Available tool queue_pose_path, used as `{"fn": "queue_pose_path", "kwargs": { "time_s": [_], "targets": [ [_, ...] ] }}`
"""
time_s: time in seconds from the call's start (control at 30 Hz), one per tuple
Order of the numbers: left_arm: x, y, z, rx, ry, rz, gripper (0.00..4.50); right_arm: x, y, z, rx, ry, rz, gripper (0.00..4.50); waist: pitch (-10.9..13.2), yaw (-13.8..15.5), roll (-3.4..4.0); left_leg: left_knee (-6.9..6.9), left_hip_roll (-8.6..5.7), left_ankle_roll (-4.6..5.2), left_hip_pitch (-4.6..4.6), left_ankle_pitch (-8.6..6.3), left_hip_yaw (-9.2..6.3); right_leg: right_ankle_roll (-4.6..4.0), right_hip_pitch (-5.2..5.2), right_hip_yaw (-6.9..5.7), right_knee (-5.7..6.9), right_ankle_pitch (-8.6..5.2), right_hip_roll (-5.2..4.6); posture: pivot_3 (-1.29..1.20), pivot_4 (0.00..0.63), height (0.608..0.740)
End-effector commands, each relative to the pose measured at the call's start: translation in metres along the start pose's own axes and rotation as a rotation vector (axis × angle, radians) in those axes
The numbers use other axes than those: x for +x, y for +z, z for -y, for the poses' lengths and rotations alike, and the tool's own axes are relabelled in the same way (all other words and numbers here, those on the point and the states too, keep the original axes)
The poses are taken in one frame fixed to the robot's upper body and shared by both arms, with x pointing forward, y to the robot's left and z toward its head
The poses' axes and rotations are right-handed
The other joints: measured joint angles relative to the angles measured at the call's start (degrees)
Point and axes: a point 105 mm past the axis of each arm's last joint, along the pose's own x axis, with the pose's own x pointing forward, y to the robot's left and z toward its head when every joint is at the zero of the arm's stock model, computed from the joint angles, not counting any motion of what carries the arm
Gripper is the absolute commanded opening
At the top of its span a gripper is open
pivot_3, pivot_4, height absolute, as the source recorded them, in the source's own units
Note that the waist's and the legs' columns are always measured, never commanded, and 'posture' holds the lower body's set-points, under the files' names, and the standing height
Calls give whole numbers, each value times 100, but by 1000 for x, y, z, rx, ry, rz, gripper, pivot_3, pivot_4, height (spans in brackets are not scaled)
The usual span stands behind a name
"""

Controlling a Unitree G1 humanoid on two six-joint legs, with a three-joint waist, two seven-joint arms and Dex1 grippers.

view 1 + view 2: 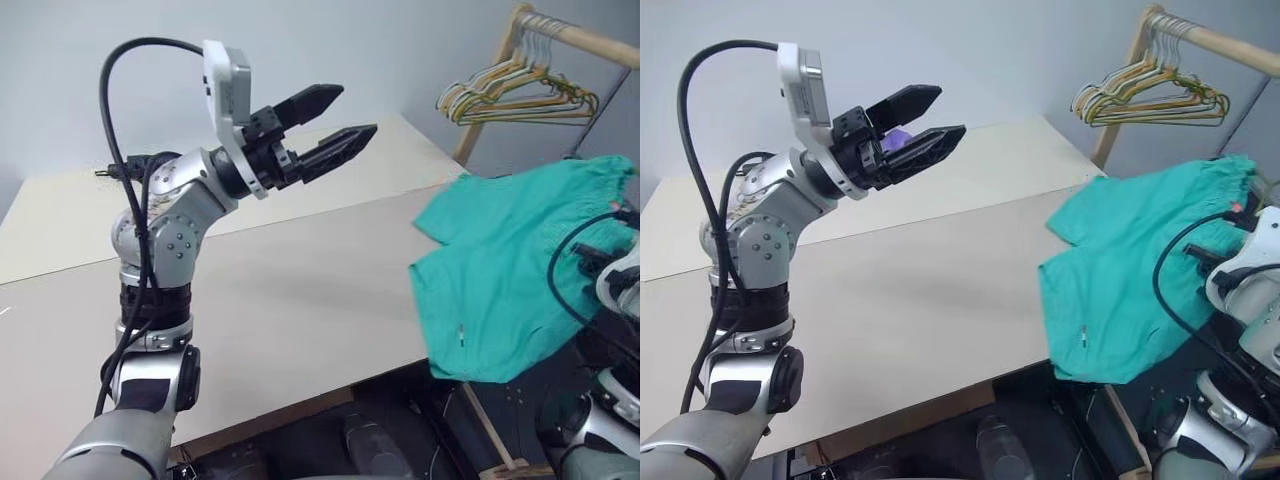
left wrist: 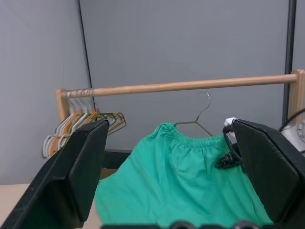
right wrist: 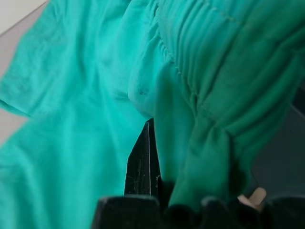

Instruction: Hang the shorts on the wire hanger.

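Observation:
The teal-green shorts [image 1: 510, 270] hang spread out past the table's right edge, waistband up at the far right, one leg end resting over the table corner. My right gripper [image 3: 155, 148] is shut on the gathered waistband [image 3: 209, 95]; cloth covers most of its fingers. The wire hanger [image 2: 199, 116] shows its hook and parts of both shoulders just under the wooden rod, right behind the waistband; its lower part is hidden by the shorts. My left gripper [image 1: 357, 112] is raised above the table, well left of the shorts, open and holding nothing, pointing toward them.
A beige table [image 1: 280, 290] spreads below the left arm. At the back right stands a wooden rack [image 1: 570, 35] carrying a bunch of pastel hangers [image 1: 520, 95]. Dark gear lies on the floor under the table's front edge.

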Motion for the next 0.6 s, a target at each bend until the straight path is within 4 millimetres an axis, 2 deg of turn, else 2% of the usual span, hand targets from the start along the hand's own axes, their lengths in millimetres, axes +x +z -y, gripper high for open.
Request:
{"fn": "queue_pose_path", "kwargs": {
  "time_s": [0.03, 0.3, 0.43, 0.6],
  "targets": [
    [4, 12, 6, 32, -32, 49, 4471, -6, 25, 5, 67, -65, 57, 0, 0, -68, 0, -4, 0, 0, 18, 0, 0, 1, 17, -1, -3, -1, 0, -280, 0, 740],
    [5, 10, 8, 44, -36, 56, 4471, -10, 67, 10, 110, -112, 106, 0, 0, -222, 1, -49, -6, 0, 81, -1, 2, 2, 91, -1, -65, -2, -9, -270, 0, 740],
    [2, 11, 8, 58, -27, 54, 4471, -6, 86, 23, 215, -120, 101, 0, 0, -256, 1, -75, -6, 1, 90, -1, 7, 2, 96, 3, -78, -2, -10, -251, 0, 740],
    [-1, 13, 8, 81, -17, 49, 4471, 9, 92, 44, 323, -151, 56, 0, 0, -231, 0, -79, -8, 1, 95, -1, 8, 3, 102, 2, -87, -2, -12, -231, 0, 740]
  ]
}}
